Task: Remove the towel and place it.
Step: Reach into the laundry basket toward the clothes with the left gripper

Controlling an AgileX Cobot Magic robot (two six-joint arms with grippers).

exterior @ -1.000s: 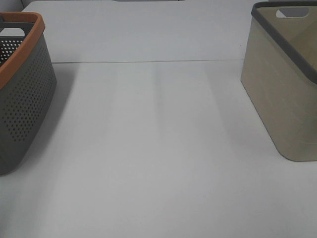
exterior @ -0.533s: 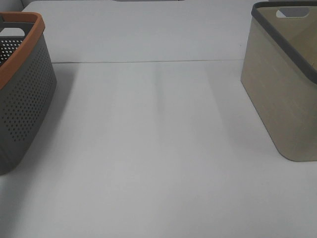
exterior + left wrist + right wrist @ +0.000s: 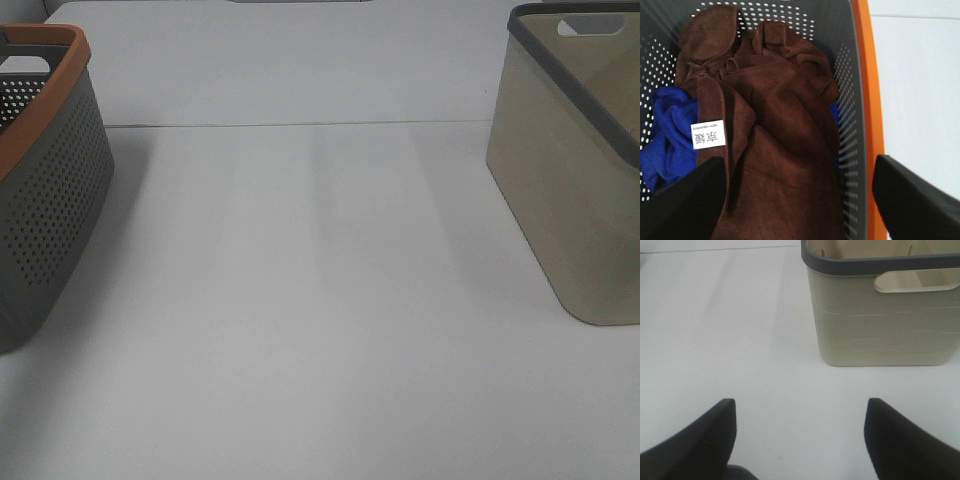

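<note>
Seen from overhead, a white table (image 3: 320, 320) carries two baskets. A grey perforated basket (image 3: 50, 200) with an orange rim stands at nine o'clock, and a beige basket (image 3: 565, 190) with a dark grey rim stands at two o'clock, well apart from it.

The towel (image 3: 775, 125), dark reddish-brown, lies crumpled inside the grey basket, partly on top of a blue cloth (image 3: 667, 140). A white label (image 3: 707, 135) shows on its hem.

The left gripper (image 3: 797, 170) hangs over the towel with its jaws spread wide, gripping nothing. The right gripper (image 3: 800, 407) is above bare table near the beige basket, its jaws also wide apart and empty.
</note>
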